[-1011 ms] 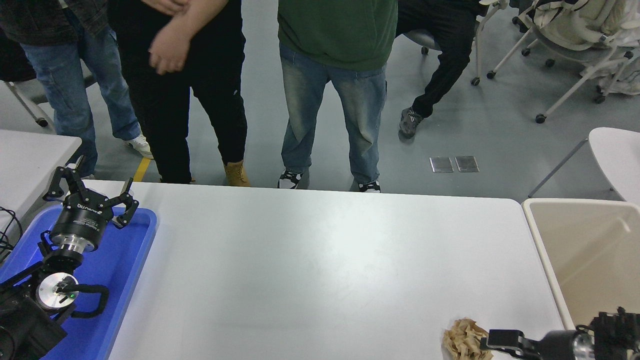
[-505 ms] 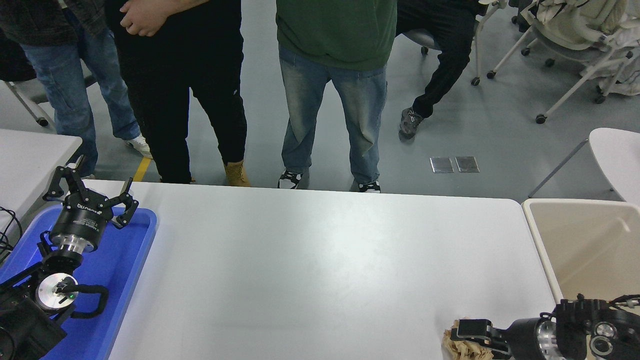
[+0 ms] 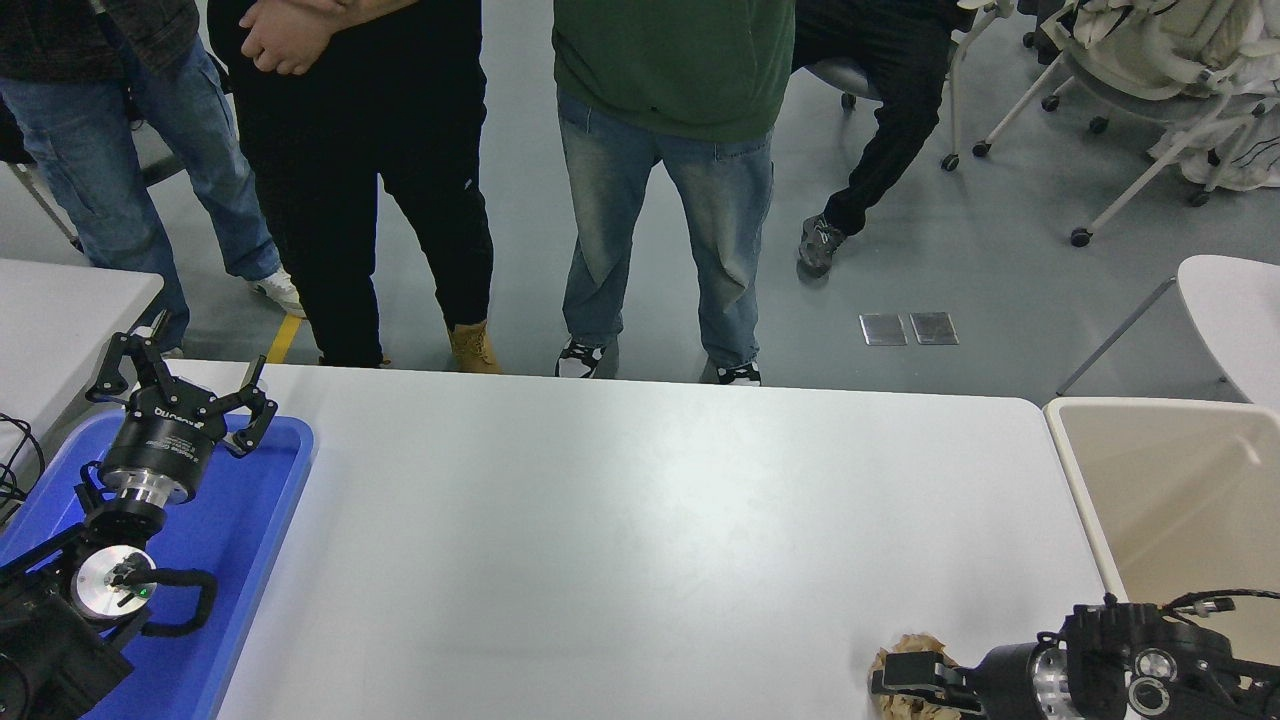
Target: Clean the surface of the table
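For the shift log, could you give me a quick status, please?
Right gripper over tan crumpled wad, near edge of table surface. Left gripper open, parked over blue tray.

Blue tray (image 3: pixel 262 540), beige bin (image 3: pixel 1180 500), onlookers (image 3: pixel 665 150)

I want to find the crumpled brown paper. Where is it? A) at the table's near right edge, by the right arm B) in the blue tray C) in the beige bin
A: the crumpled brown paper lies on the table surface under the right gripper.

Tray (image 3: pixel 270 520) left, bin (image 3: pixel 1075 470) right
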